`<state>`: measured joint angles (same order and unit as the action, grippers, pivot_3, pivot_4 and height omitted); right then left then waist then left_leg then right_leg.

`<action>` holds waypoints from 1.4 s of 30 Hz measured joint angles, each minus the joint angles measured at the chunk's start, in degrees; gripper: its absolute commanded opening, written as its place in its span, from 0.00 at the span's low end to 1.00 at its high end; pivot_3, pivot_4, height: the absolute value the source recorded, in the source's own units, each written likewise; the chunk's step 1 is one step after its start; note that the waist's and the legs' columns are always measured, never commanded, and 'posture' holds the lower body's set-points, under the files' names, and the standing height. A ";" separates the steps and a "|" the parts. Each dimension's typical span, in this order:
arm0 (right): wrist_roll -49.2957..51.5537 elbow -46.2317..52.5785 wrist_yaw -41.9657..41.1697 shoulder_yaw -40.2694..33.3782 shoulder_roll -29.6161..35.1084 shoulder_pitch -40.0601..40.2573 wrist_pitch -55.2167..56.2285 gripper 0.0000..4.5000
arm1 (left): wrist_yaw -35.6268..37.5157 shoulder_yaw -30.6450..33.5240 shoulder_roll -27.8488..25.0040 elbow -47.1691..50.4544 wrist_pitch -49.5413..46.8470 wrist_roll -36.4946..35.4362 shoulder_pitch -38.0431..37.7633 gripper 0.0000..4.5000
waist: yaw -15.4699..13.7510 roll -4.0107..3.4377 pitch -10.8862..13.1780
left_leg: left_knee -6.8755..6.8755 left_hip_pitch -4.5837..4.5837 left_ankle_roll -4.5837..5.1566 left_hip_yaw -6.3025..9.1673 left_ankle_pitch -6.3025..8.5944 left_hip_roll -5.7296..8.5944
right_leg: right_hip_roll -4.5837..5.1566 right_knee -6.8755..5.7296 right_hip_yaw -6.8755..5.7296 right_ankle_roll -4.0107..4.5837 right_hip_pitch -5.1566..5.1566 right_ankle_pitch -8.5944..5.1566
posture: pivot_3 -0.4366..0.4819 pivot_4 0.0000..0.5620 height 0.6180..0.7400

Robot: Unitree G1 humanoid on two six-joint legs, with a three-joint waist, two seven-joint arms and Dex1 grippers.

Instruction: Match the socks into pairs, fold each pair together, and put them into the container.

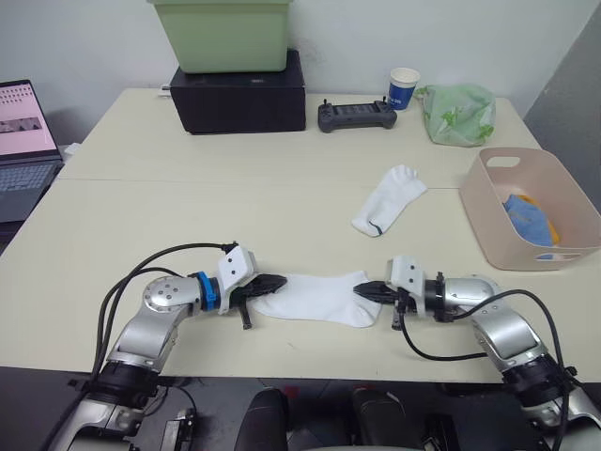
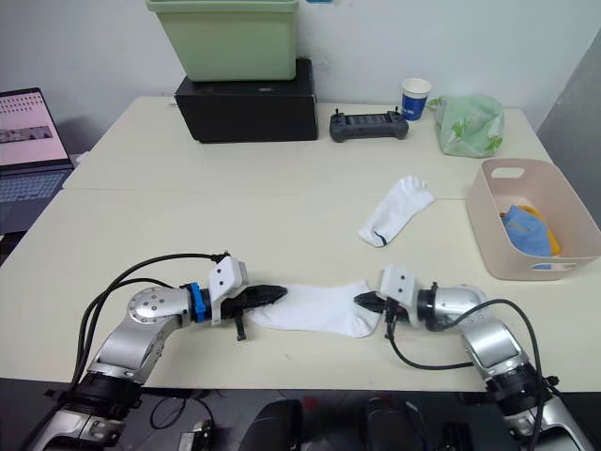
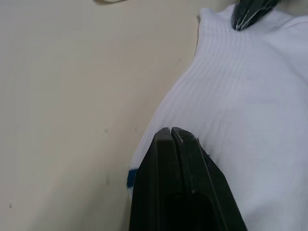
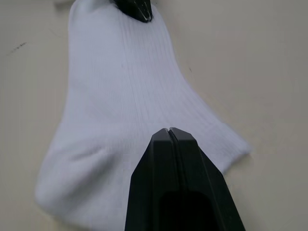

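- Head view: my left pincer (image 1: 274, 282) and right pincer (image 1: 366, 290) point at each other across one flat white sock (image 1: 315, 298) at the near edge of the table (image 1: 188, 207). Each pincer is pinched tight on its own end of that sock, left on the toe end, right on the cuff end.
- A second white sock (image 1: 389, 198) lies well beyond my right pincer, towards the pink basin (image 1: 488, 218). The basin stands farther out on my right side, and holds a blue sock (image 1: 528, 218) and an orange sock (image 1: 552, 228) bundled together.
- Far beyond both pincers stand a black box (image 1: 238, 95) with a green bin (image 1: 223, 34) on it, a controller (image 1: 356, 116), a paper cup (image 1: 404, 87) and a green bag (image 1: 457, 114). A laptop (image 1: 23, 141) sits far off past my left arm.
- Left wrist view: my fingers (image 3: 168, 159) are pressed together on the sock's edge, beside a dark blue mark (image 3: 131, 179). The right pincer's tip (image 3: 252, 12) sits on the sock's far end.
- Right wrist view: my fingers (image 4: 166, 159) are pressed together on the sock, with the left pincer's tip (image 4: 134, 9) at the opposite end.
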<state>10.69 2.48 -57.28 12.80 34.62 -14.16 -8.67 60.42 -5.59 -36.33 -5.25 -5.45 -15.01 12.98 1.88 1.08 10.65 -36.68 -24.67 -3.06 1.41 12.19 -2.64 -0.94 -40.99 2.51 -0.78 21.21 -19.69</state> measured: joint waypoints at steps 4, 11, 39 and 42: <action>5.67 5.78 -1.48 -3.95 1.30 1.85 -3.20 0.01 | 1.31 2.69 -2.36 2.92 -2.82 -2.15 -1.03 0.00 | 0.07 -0.01 0.00 | 0.00 0.00 0.00 0.02 0.00 -0.03 | -0.01 -0.05 0.01 0.00 0.01 0.00 | 0.48 0.27 1.00; 3.44 9.85 -1.34 2.22 0.29 2.72 -5.28 0.01 | 2.85 1.23 -4.02 8.95 -3.88 -1.29 -5.35 0.00 | -0.02 -0.01 0.00 | -0.01 0.01 0.00 0.01 0.00 0.01 | -0.01 -0.01 0.03 0.00 0.00 0.00 | 0.48 0.27 1.00; 4.34 4.09 14.92 -18.26 1.06 5.77 -7.93 0.79 | -18.87 24.04 0.95 8.86 -12.29 -8.99 -9.88 0.73 | -0.14 0.02 -0.01 | -0.02 0.02 0.00 0.01 0.00 0.02 | 0.07 -0.01 0.08 0.00 -0.03 0.00 | 0.48 0.27 1.00; 2.93 2.53 17.32 -18.24 0.00 5.83 -6.97 1.00 | -20.97 23.73 3.23 7.54 -11.19 -8.06 -11.37 0.96 | -0.12 0.02 -0.01 | -0.03 0.02 -0.01 0.00 0.00 0.00 | 0.05 -0.03 0.06 0.00 -0.02 0.00 | 0.48 0.27 1.00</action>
<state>13.61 5.01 -39.96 -5.44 34.61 -8.33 -15.63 39.45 18.13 -33.11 2.30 -16.64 -23.07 1.61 1.76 1.10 10.63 -36.70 -24.65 -3.07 1.41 12.19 -2.64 -0.88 -41.03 2.57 -0.78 21.19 -19.69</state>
